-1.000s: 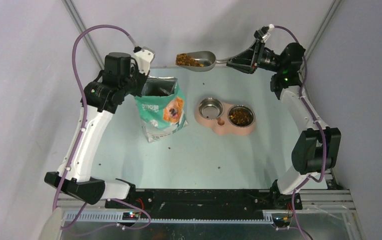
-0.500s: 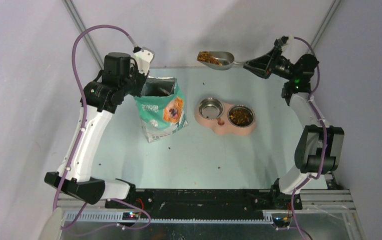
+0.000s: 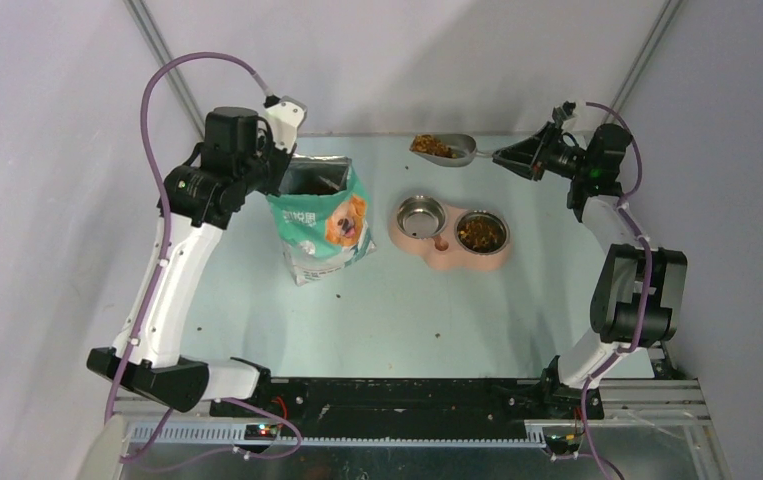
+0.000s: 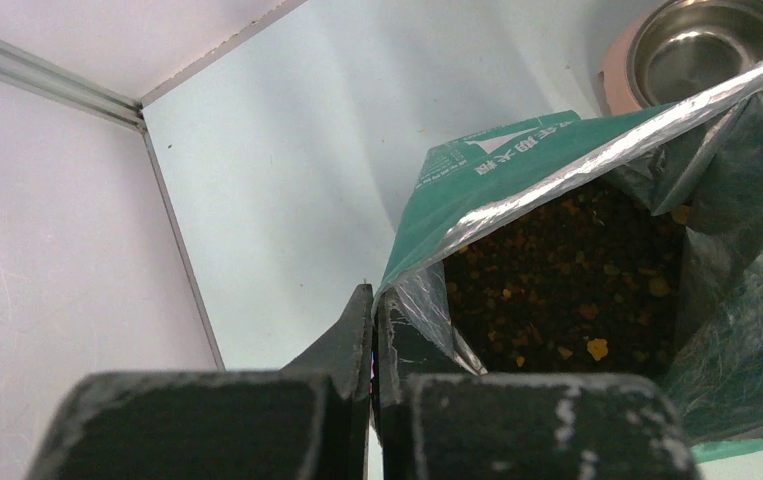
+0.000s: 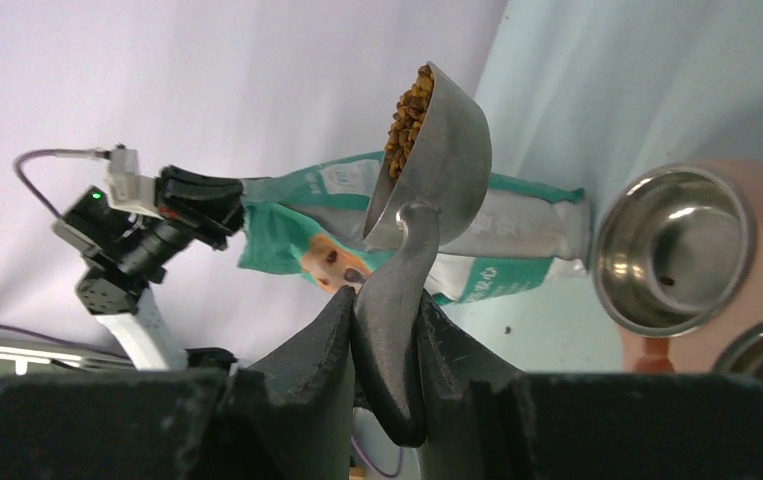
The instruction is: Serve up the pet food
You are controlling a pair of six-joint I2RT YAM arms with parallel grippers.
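Steel scoop [image 3: 447,149], grey, is gripped by its handle in the right gripper [image 5: 387,300]; the wrist view shows both fingers clamped against the handle, one on each side. The scoop is held off the table [image 3: 257,300], over its far edge, just beyond the pink double feeder [image 3: 445,256]. A heap of pet food [image 3: 431,146], small brown pellets, sits toward the front lip of the scoop, at the end away from the handle.

The feeder holds two steel bowls side by side; the bowl nearer the bag [image 3: 419,216] shows a bare, shiny bottom; the bowl farther from the bag [image 3: 481,233] holds brown pellets. A few loose pellets lie on the pale table in front of the bag and the feeder.

The teal-green foil bag [image 3: 322,235], printed with a golden dog, stands on the left side of the feeder and apart from it; its mouth is open, and dark and golden pellets fill the inside, as the left wrist view shows.

The left gripper [image 4: 372,300] is pinched fully closed on the top edge of the bag at a corner of the open mouth; the silver lining and clear film of the rim sit between its fingertips.
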